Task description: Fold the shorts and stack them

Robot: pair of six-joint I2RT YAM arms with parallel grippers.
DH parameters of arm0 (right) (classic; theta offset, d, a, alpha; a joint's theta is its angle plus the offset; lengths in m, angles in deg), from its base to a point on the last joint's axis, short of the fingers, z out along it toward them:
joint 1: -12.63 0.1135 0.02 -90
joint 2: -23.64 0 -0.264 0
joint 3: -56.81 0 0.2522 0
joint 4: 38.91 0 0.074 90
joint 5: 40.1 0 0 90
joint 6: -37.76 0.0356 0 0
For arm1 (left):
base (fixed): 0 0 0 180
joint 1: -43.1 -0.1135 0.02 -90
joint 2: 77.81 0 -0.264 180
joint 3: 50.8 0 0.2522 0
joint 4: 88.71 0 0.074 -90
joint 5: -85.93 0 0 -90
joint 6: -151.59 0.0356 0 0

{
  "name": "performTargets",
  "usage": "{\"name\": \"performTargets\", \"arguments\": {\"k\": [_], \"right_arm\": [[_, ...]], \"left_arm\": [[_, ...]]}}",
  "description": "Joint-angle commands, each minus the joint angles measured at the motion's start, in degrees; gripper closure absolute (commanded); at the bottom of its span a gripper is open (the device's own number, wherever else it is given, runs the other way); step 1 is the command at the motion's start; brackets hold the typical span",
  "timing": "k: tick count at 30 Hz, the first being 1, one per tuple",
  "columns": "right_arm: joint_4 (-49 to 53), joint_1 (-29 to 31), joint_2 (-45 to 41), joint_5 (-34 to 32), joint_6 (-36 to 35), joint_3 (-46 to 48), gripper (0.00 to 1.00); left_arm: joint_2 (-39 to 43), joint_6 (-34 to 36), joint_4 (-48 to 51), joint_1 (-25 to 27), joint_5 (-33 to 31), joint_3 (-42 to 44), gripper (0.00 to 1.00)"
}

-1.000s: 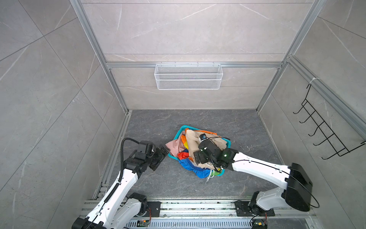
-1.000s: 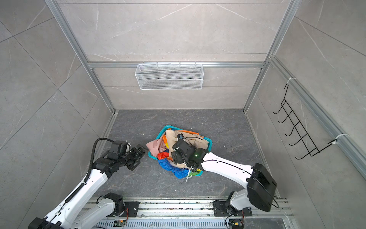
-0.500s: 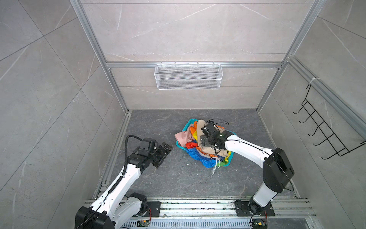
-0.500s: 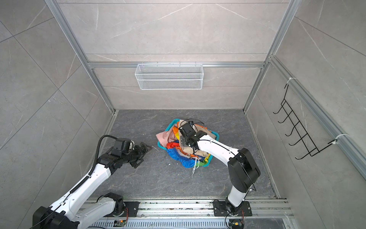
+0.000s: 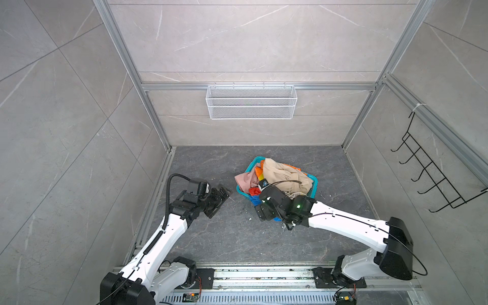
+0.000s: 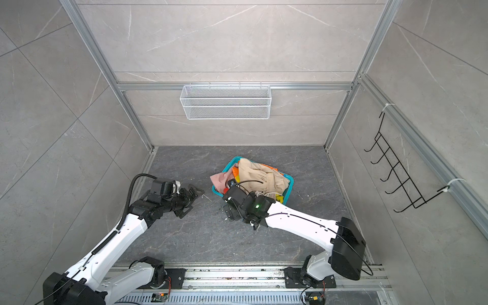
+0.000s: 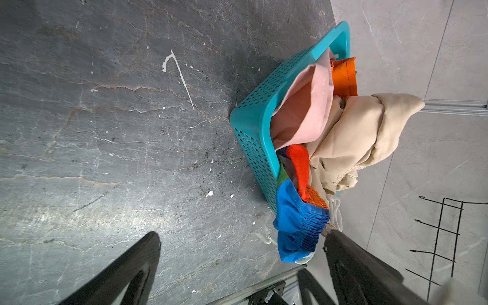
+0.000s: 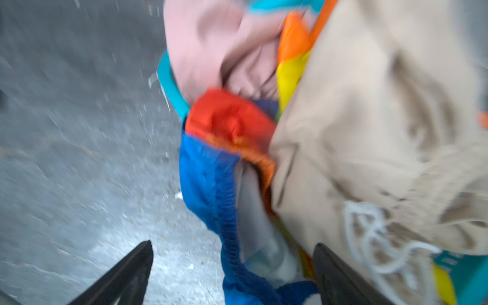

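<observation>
- My left hand [image 5: 222,198] gapes empty; my right hand [image 8: 233,245] gapes astride the rainbow-striped shiny shorts [image 7: 295,227].
- Soft beige shorts [image 7: 356,137] and dusty pink shorts [image 7: 303,111] tangle alongside in the teal perforated basket [image 7: 253,132].
- Pinching could drag all out.

Beige shorts [image 7: 364,137] look matt cloth, rainbow shorts [image 7: 298,227] perhaps glossy, basket [image 7: 253,126] smooth plastic.

This is looking like a robot test booth. Grey tile walls [image 5: 250,39] and shiny metal bars [image 5: 258,86] are boxing in a dark stone floor [image 5: 237,237]. A white wire basket [image 5: 250,105] is hanging far ahead of the left gripper [image 5: 224,199]. Black hooks [image 5: 433,163] are hanging out past the right gripper [image 5: 261,210]. A metal rail [image 5: 258,274] behind both grippers is holding the arms.
</observation>
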Motion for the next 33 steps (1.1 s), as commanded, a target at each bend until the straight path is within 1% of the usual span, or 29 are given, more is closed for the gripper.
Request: {"name": "performTargets", "arguments": {"k": [1,6,9,10,13,18,19,20,22,23,28,31,33], "right_arm": [[-0.2,0.1,3.4,-3.6,-1.2,0.5,0.08],[-0.5,0.0,9.7,-8.3,-3.6,-1.7,0.13],[-0.8,-0.2,13.1,-10.1,-5.3,-2.8,0.20],[-1.3,-0.5,14.2,-10.0,-5.9,-3.0,0.24],[-1.7,-1.9,16.5,-10.0,-6.7,-3.6,0.46],[-3.1,-6.2,15.9,-9.1,-8.1,-4.0,0.59],[-3.2,-7.7,15.6,-8.9,-8.5,-4.4,0.63],[-3.2,-9.0,15.3,-8.4,-8.9,-4.8,0.64],[-3.2,-12.0,15.2,-7.6,-10.2,-5.9,0.72],[-3.3,-13.8,15.4,-7.2,-11.0,-6.6,0.73],[-5.5,-22.9,16.7,-4.8,-14.8,-9.4,0.75],[-7.2,-28.0,17.9,-4.6,-16.0,-11.0,0.82],[-8.2,-30.4,19.3,-4.9,-17.3,-12.7,0.83]], "left_arm": [[1.6,1.4,1.4,0.3,1.0,-1.3,0.00],[2.8,1.2,1.4,0.4,1.3,-0.7,0.00],[2.9,0.9,1.1,0.4,1.8,-0.4,0.00],[2.9,0.8,0.8,0.5,2.1,-0.1,0.00],[3.2,0.2,0.0,0.5,2.3,0.6,0.00],[3.1,-1.2,-2.1,0.7,2.9,1.4,0.00],[3.0,-1.2,-2.2,1.0,2.9,1.2,0.00],[2.9,-1.2,-2.3,1.3,2.6,0.9,0.00],[2.5,-1.1,-2.4,2.1,1.8,0.4,0.00],[2.3,-1.2,-2.5,2.7,1.4,0.0,0.00],[0.1,-2.4,-3.9,7.0,0.0,-2.1,0.00],[-2.3,-2.9,-4.6,9.5,-0.5,-4.4,0.00],[-4.0,-3.1,-4.6,10.7,-1.0,-6.3,0.00]]}}
